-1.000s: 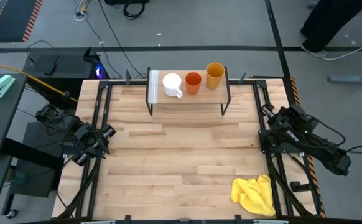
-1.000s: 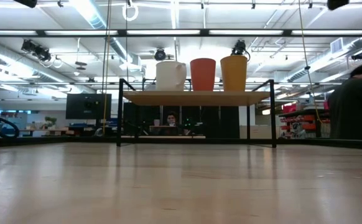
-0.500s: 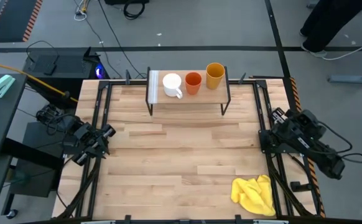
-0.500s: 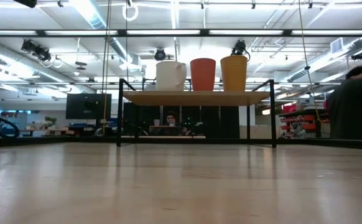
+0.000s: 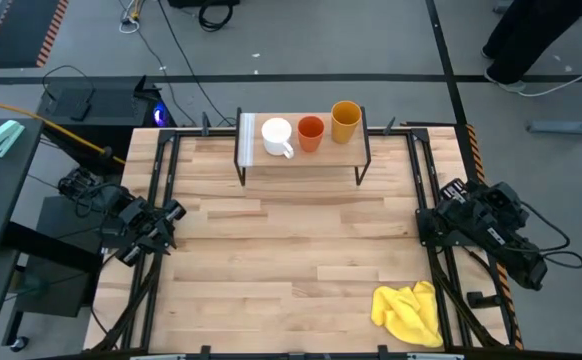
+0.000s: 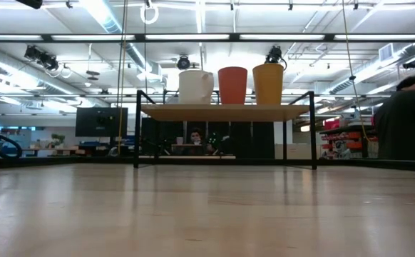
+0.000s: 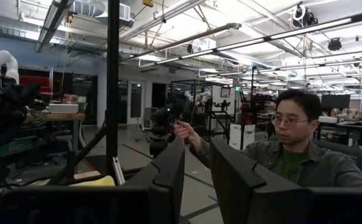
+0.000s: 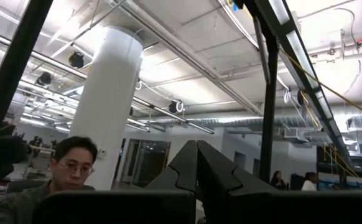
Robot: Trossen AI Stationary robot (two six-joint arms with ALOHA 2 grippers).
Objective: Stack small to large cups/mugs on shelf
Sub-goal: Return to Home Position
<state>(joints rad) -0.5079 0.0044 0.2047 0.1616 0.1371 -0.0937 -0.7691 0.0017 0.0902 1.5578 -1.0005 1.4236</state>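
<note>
A wide light-wood tabletop [image 5: 291, 260] fills the high view, framed by black rails.

The left arm [image 5: 121, 220] is folded low at the tabletop's left edge and the right arm [image 5: 491, 225] is folded at the right edge. Both are well apart from the shelf and carry nothing.

In its wrist view, the left pincer [image 7: 198, 163] points out into the room with a narrow gap between its two dark fingers [image 7: 168, 171], and nothing is in that gap. The right pincer [image 8: 197, 158] also points into the room, its fingers [image 8: 181, 168] pressed together on nothing.

The shelf [image 5: 316, 160], a low wood board on thin black legs, stands at the middle of the tabletop's far edge. A whitish strip [image 5: 246, 135] runs along its left end.

A crumpled yellow cloth [image 5: 409, 308] lies near the tabletop's near right corner, just beside the right rail.

Three vessels stand upright in a row on the shelf, close together:
- The yellow tumbler [image 5: 345, 118] is rightmost and tallest.
- The red-orange cup [image 5: 311, 130] is in the middle.
- The white mug [image 5: 275, 134] is leftmost, next to the strip, with its handle turned toward the near side.

From table height they show side by side above the board.

A seated person [image 7: 293, 158] shows in the room beyond the left pincer.
</note>
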